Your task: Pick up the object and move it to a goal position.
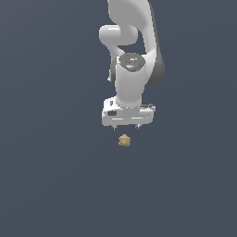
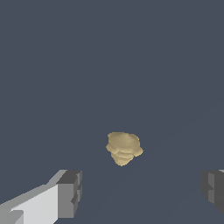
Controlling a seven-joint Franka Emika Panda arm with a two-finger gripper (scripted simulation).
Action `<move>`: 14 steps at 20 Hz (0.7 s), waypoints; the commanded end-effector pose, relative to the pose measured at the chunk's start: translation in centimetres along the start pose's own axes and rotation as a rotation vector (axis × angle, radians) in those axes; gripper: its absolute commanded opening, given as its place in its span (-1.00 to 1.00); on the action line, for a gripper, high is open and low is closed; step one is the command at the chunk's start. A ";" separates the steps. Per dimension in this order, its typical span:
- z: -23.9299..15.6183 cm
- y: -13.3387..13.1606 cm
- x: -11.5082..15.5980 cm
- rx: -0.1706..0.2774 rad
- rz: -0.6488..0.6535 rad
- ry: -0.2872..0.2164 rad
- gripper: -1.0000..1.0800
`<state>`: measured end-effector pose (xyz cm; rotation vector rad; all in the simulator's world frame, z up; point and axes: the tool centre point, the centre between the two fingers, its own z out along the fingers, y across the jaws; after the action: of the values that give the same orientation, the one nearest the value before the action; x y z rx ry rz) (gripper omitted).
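The object [image 1: 124,140] is a tiny tan-yellow knobbly blob lying on the dark grey floor. It is just in front of and below my white gripper [image 1: 126,128] in the exterior view. The gripper is open and empty, its two short fingertips pointing down a little above the floor. In the wrist view the object [image 2: 124,148] lies ahead of the gap between the two grey finger pads [image 2: 70,194], which stand wide apart and do not touch it; the gripper [image 2: 142,192] holds nothing.
The white arm [image 1: 134,51] rises behind the gripper. The flat dark grey floor [image 1: 55,176] spreads all around. No goal marker shows.
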<state>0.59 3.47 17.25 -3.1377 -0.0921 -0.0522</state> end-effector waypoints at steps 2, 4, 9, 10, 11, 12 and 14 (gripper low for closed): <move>0.0 0.0 0.0 0.000 0.000 0.000 0.92; -0.1 -0.2 0.0 0.005 0.005 0.001 0.92; -0.3 -1.4 0.2 0.029 0.028 0.006 0.92; -0.4 -1.6 0.3 0.033 0.032 0.006 0.92; -0.4 -1.7 0.3 0.035 0.034 0.007 0.92; -0.4 -1.8 0.3 0.036 0.035 0.007 0.92; -0.4 -1.7 0.3 0.034 0.034 0.007 0.92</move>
<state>0.75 5.18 17.68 -3.1040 -0.0420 -0.0608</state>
